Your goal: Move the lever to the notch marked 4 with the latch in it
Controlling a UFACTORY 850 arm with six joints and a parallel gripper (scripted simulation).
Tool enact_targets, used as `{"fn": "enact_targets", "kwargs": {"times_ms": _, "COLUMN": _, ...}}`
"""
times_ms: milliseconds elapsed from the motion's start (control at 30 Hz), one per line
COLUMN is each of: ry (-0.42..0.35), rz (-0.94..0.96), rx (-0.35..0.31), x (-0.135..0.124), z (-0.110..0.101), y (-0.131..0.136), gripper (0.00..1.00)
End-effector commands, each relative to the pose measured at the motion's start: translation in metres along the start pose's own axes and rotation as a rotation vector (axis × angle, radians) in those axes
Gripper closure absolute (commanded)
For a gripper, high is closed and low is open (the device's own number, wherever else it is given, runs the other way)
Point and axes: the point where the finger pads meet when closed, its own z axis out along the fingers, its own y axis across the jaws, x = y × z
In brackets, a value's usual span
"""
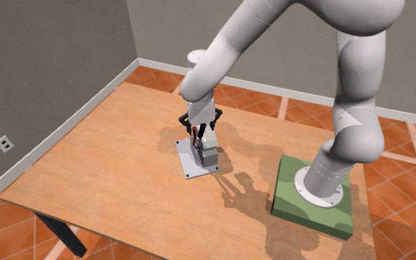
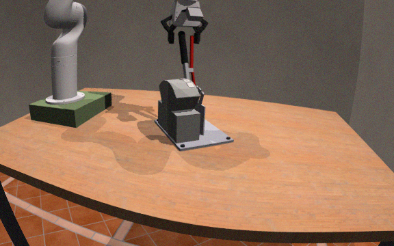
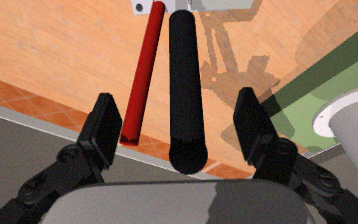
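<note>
The lever unit is a grey housing (image 2: 180, 108) on a grey base plate (image 2: 197, 137) in the middle of the table. A black handle (image 2: 182, 48) rises from it, with the red bar (image 2: 192, 56) beside it, sprung away from the handle at the top. Small number plates (image 2: 188, 83) sit on the curved top of the housing; I cannot read them. My gripper (image 2: 183, 37) is open around the top of the handle and the bar, touching neither. In the wrist view the handle (image 3: 184, 85) and the red bar (image 3: 141, 80) stand between the spread fingers. The unit also shows in the top view (image 1: 204, 149).
The arm's green base block (image 1: 313, 196) stands at the table's right side, also seen at the back left in the exterior view (image 2: 70, 107). The table edges and tiled floor lie around.
</note>
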Motion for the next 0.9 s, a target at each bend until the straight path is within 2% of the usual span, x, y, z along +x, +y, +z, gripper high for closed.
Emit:
{"fn": "enact_targets", "kwargs": {"times_ms": 0, "ry": 0.001, "rz": 0.000, "rx": 0.002, "x": 0.000, "z": -0.001, "y": -0.001, "gripper": 0.01}}
{"fn": "enact_targets", "kwargs": {"times_ms": 300, "ry": 0.001, "rz": 0.000, "rx": 0.002, "x": 0.000, "z": -0.005, "y": -0.001, "gripper": 0.01}}
{"fn": "enact_targets", "kwargs": {"times_ms": 700, "ry": 0.001, "rz": 0.000, "rx": 0.002, "x": 0.000, "z": -0.026, "y": -0.001, "gripper": 0.01}}
{"fn": "enact_targets", "kwargs": {"times_ms": 867, "ry": 0.001, "rz": 0.000, "rx": 0.002, "x": 0.000, "z": -0.026, "y": -0.001, "gripper": 0.01}}
